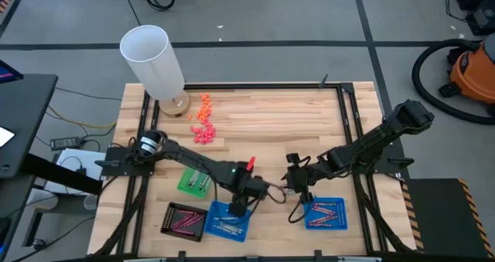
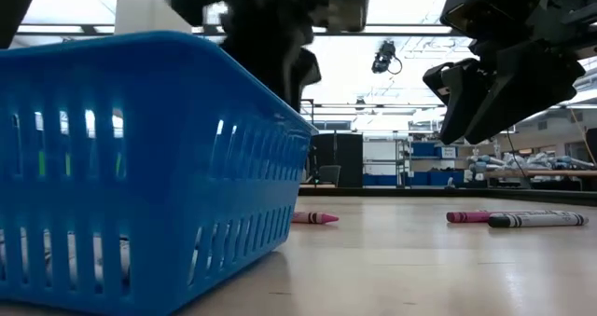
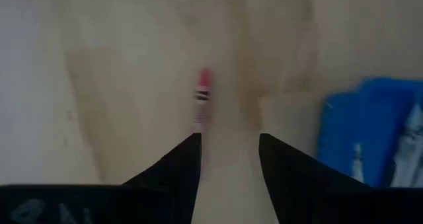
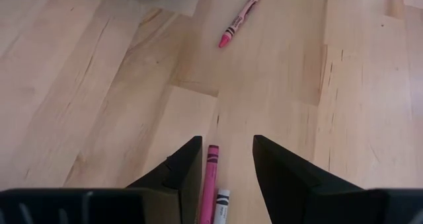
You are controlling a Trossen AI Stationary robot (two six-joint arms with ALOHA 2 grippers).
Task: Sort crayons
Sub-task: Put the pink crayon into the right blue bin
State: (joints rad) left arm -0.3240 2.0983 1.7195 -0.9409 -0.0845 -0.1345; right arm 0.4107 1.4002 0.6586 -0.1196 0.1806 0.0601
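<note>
Left tool (image 1: 246, 191) hovers low-centre of the high view, just above the blue basket (image 1: 229, 221), fingers (image 3: 178, 168) parted and empty, a pink crayon (image 3: 202, 98) lying on the desk (image 1: 271, 115) ahead of them. Right tool (image 1: 298, 186) sits right of it, released, over a pink crayon (image 4: 211, 178) and a white crayon (image 4: 222, 206) lying side by side. Another pink crayon (image 4: 241, 17) lies farther off. More crayons fill the blue tray (image 1: 325, 214) at lower right.

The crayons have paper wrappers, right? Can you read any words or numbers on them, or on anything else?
No words or numbers can be read anywhere.
Pink crayon: dark marks on its wrapper, too small to read.
Pink crayon between the right end effector's tips: wrapper print too small.
White crayon: label blurred.
Blue basket: no writing.
</note>
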